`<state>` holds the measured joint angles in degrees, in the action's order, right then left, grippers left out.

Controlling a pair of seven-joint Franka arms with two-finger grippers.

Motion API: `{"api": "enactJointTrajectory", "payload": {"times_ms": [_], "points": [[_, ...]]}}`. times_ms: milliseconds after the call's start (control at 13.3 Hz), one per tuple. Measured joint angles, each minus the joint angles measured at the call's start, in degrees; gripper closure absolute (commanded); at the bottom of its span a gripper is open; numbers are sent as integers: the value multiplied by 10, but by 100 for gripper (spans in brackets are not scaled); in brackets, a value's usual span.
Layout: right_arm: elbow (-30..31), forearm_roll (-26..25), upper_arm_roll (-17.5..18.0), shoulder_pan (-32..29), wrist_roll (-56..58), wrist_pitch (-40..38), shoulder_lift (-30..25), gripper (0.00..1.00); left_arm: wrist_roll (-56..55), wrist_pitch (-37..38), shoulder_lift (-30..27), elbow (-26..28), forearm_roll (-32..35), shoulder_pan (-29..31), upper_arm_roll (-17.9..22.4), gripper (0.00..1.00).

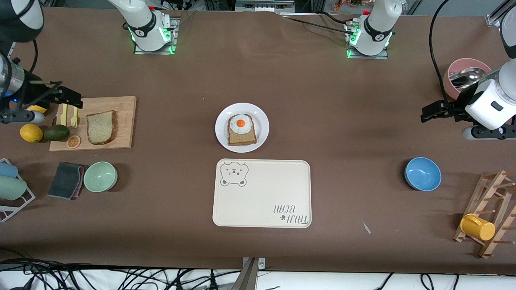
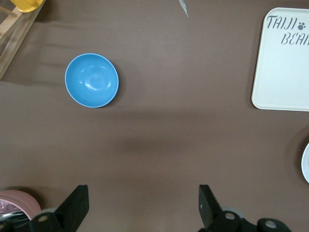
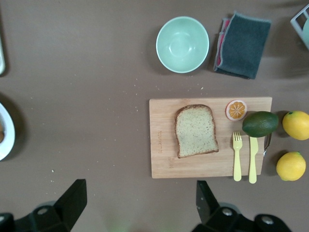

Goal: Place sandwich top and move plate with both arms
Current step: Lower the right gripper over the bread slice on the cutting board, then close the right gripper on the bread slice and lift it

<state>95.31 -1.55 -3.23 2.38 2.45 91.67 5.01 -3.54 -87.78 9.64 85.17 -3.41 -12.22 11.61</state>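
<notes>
Centrally, egg-topped bread on plate (image 1: 261, 131); left gripper (image 2: 143, 205), right gripper (image 3: 140, 205) spread wide, empty.

High front view, wrist views downward

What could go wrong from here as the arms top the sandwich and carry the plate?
The sandwich top lies flat on the cutting board close to the fork and knife, so a grasp could nudge them. The fried egg domes on its slice; bread placed there may slide. The plate could tilt if lifted unevenly.
</notes>
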Motion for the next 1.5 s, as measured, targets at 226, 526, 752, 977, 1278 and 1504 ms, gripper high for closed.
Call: {"api": "enactJointTrajectory", "payload": {"times_ms": [226,526,752,977,1278,1504], "points": [[6,-21,0,0,0,4,18,0,0,0,0,0,0,0,0,0],[98,-78,6,2,0,100,24,0,0,0,0,0,0,0,0,0],[194,-122,7,2,0,235,24,0,0,2,1,0,0,0,0,0],[289,-141,5,2,-4,366,25,6,0,3,1,0,0,0,0,0],[346,-229,1,1,-71,434,66,35,0,3,3,0,0,0,0,0],[348,-276,-5,1,-118,438,102,42,0,3,3,0,0,0,0,0]]}}
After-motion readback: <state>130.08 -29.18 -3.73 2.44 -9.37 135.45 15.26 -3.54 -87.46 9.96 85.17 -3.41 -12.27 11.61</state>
